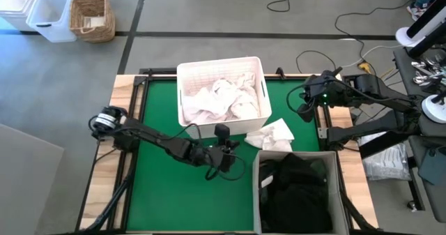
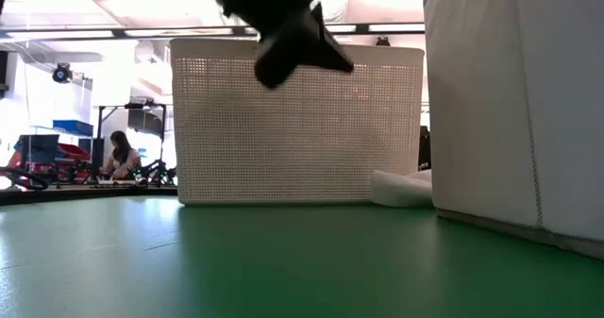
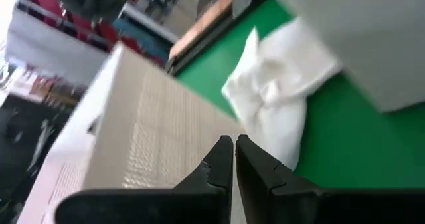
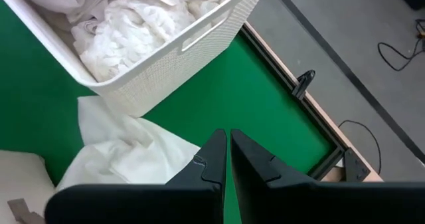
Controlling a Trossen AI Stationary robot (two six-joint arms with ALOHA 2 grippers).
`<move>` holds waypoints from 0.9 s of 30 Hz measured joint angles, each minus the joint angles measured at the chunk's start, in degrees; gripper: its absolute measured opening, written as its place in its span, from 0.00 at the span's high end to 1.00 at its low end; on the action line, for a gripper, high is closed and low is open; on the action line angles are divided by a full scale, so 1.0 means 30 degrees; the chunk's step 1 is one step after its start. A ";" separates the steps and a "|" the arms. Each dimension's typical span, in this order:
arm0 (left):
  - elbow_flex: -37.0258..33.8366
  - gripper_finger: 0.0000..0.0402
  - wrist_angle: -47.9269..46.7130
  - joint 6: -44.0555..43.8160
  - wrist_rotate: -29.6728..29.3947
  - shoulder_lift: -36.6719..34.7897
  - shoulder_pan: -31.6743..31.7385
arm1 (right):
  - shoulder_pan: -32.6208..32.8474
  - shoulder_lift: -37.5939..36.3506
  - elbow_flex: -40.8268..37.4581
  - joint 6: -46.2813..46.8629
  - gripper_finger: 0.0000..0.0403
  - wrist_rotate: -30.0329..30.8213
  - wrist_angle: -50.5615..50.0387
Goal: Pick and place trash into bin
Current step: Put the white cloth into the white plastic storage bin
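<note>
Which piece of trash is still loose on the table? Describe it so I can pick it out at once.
Start at the white perforated tub at the back of the green mat. Off its right front corner, before the grey fabric bin, lies a crumpled white sheet. It is the only white sheet lying on the mat; the others are piled inside the tub.

Sheets (image 1: 223, 101) lie in the tub (image 1: 187, 74); one sheet (image 1: 272, 135) on the table (image 1: 160, 200) beside it.
</note>
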 joint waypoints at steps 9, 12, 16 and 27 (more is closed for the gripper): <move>0.0000 1.00 0.0750 -0.0283 -0.0261 0.1929 0.0480 | 0.0410 -0.2035 -0.0007 -0.0449 0.97 0.0536 0.1659; 0.0000 1.00 0.1191 -0.0528 -0.0258 0.2308 0.0802 | 0.0510 -0.2907 -0.0066 -0.1033 0.97 0.0591 0.2627; 0.0000 0.99 0.2039 -0.0622 -0.0261 0.2894 0.1113 | 0.0523 -0.3653 -0.0255 -0.1429 0.97 0.0526 0.3426; 0.0000 0.88 0.2857 -0.0503 0.0146 0.3647 0.1722 | 0.0546 -0.4225 -0.2971 -0.2543 0.97 -0.1917 0.7475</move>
